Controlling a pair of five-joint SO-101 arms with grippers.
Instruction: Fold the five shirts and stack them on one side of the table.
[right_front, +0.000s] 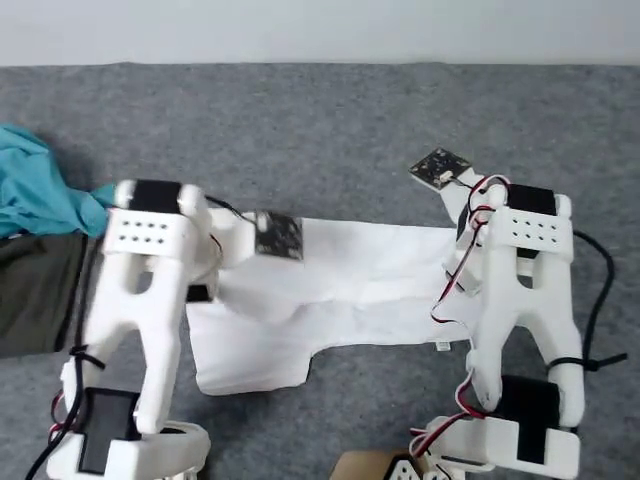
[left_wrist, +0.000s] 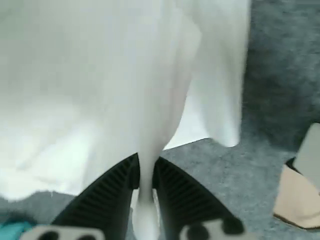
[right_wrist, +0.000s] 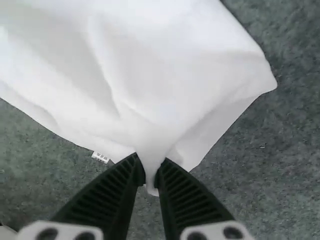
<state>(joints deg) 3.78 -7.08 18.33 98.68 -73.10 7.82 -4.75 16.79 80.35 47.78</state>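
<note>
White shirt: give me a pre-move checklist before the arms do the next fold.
1. Left gripper fingers shut on the white shirt: ok.
2. Right gripper fingers shut on the same shirt: ok.
3. Shirt lying smooth on the table: not ok, creases run across its middle.
4. Teal shirt folded: not ok, it lies crumpled at the table's edge.
5. Dark shirt folded: cannot tell, an arm partly covers it.

Bare table (right_front: 330, 120) beyond white shirt (right_front: 350, 290); teal shirt heap (right_front: 35, 190) at left edge.
</note>
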